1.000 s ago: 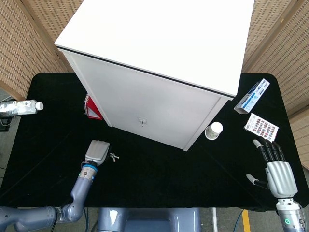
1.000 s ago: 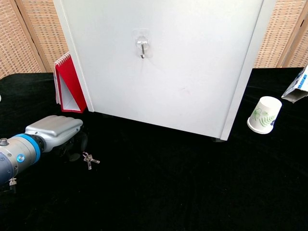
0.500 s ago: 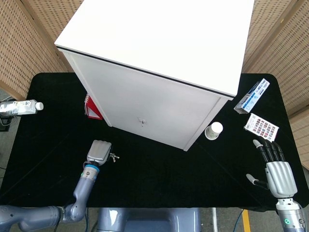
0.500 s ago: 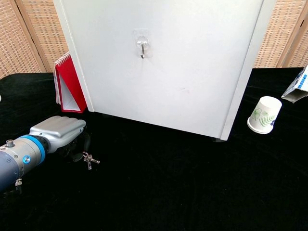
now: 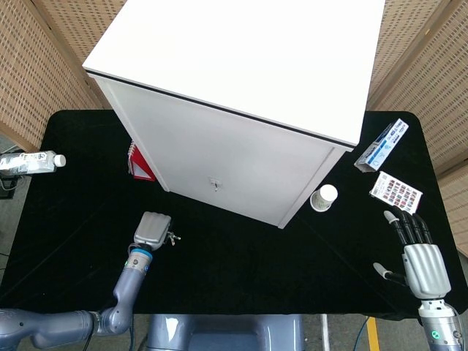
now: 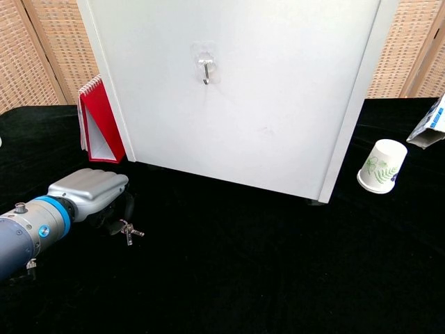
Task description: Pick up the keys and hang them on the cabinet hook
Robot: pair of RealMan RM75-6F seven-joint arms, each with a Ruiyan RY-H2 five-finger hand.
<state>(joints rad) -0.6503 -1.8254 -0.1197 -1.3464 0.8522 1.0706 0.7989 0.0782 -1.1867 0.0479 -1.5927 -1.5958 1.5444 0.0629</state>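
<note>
i see a tall white cabinet (image 6: pixel 236 90) standing on the black cloth-covered table (image 6: pixel 264 278), with a small metal hook on a clear adhesive pad (image 6: pixel 204 69) stuck high on its front face. my left hand (image 6: pixel 89 192), a silver-backed hand on a grey arm with a blue wrist ring, lies low over the cloth at the near left, palm down, its dark fingers curled under toward a small bunch of silver keys (image 6: pixel 128 230). the keys lie flat on the cloth at the tips of that hand; i cannot tell whether the fingers actually touch or pinch them, because the hand's back hides the fingertips in both views. from the head view the same left hand (image 5: pixel 151 229) sits just beside the keys (image 5: pixel 172 236), well in front of the cabinet. my right hand (image 5: pixel 420 257) hovers above the far right edge of the table, palm down, fingers spread and holding nothing. a red spiral-bound notepad (image 6: pixel 97 125) leans against the cabinet's left side. a white paper cup with a green print (image 6: pixel 381 165) lies tipped on its side to the right of the cabinet. further right are a blue and white carton (image 5: pixel 382 144) and a white card printed with rows of small coloured squares (image 5: pixel 395 192). a clear plastic bottle with a white cap (image 5: pixel 31 162) lies on its side at the table's far left edge.
</note>
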